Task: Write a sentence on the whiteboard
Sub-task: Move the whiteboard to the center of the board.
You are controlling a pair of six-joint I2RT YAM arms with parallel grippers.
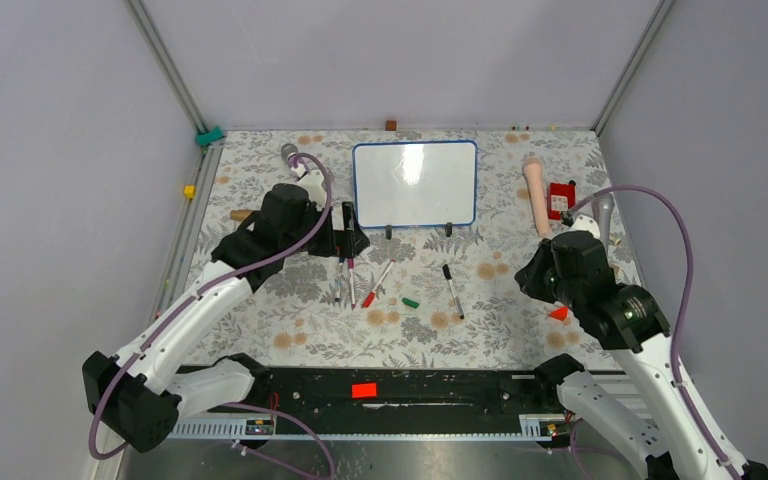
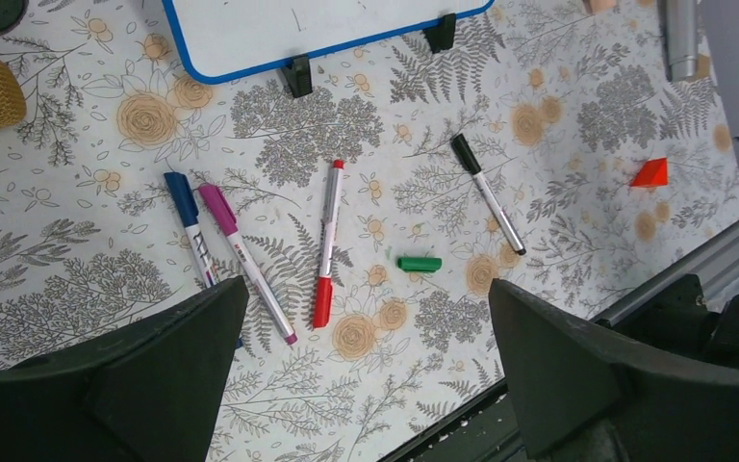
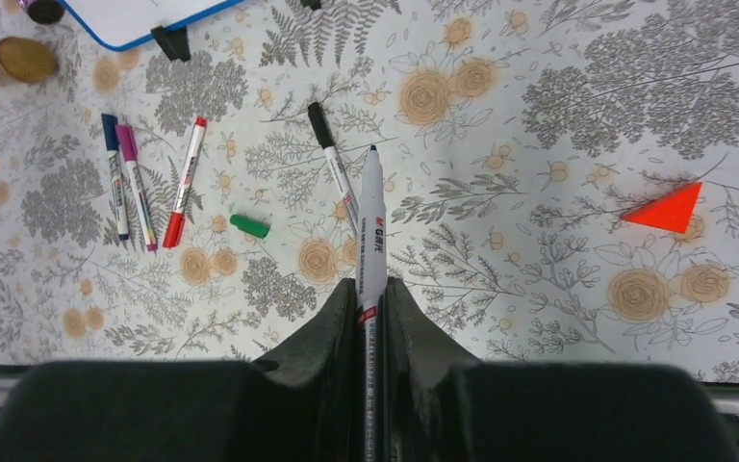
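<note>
The whiteboard stands at the back middle, white with a blue frame and two black clip feet. No green words show on it; the sentence is not in view. Its lower edge shows in the left wrist view and a corner in the right wrist view. My left gripper is open and empty just left of the board's lower corner; its jaws stand wide apart. My right gripper is shut on an uncapped white marker, tip pointing away, above the table at the right.
A green cap lies loose in the middle. Blue, magenta, red and black markers lie before the board. An orange wedge, pink cylinder, red box and silver cylinder sit at the right.
</note>
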